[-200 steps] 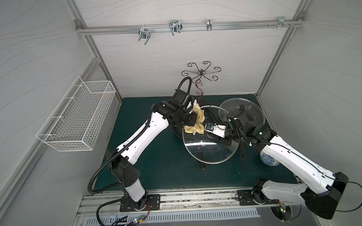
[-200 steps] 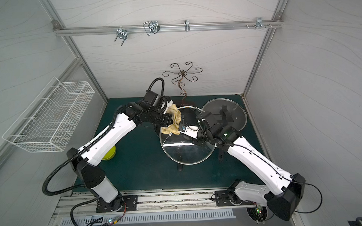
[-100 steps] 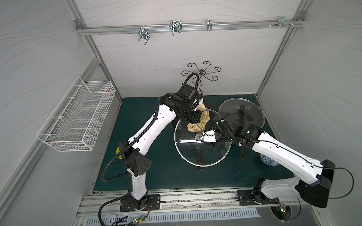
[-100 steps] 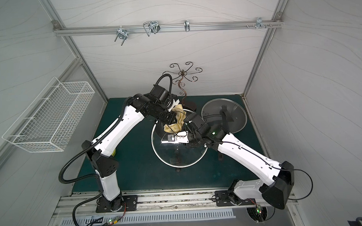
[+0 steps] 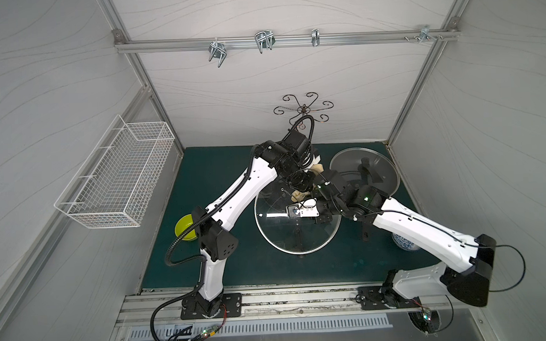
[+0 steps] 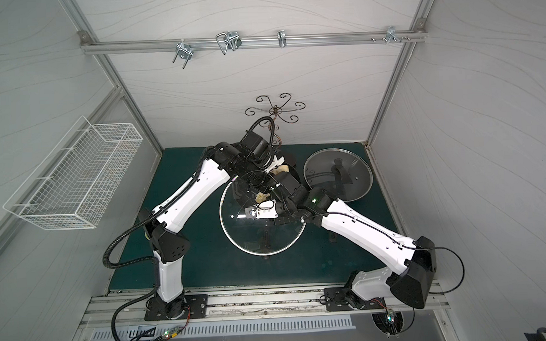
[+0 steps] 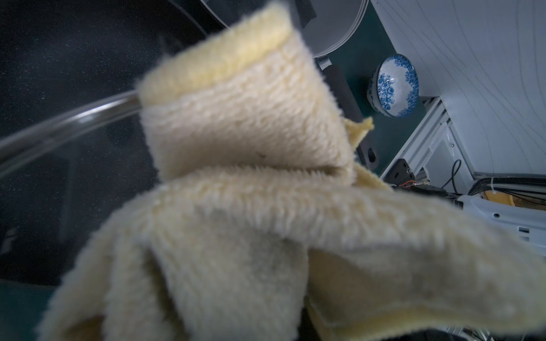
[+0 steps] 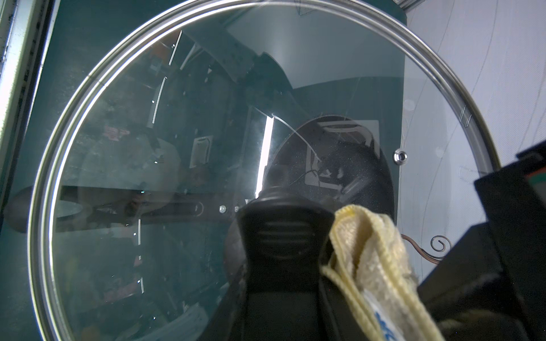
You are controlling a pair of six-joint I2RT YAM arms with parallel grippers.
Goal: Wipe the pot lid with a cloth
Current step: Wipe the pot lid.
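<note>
Over the green mat (image 5: 237,272), the glass pot lid (image 5: 277,233) is raised and tilted at the middle of the workspace. Its black handle (image 8: 280,230) is clamped in the right gripper (image 5: 323,214), whose jaws are closed tight on it. A second lid (image 5: 346,162) lies flat at the far right, with neither arm on it. The left gripper (image 5: 299,182) reaches in from the far side, pinched shut on the cloth (image 7: 251,147). The bunched cloth lies against the far part of the pot lid, just beside the handle. Both pickups are therefore done, and wiping looks to be under way. The wide near and left stretch of glass, speckled in the right wrist view, seems to be left. How much has already been wiped cannot be told.
</note>
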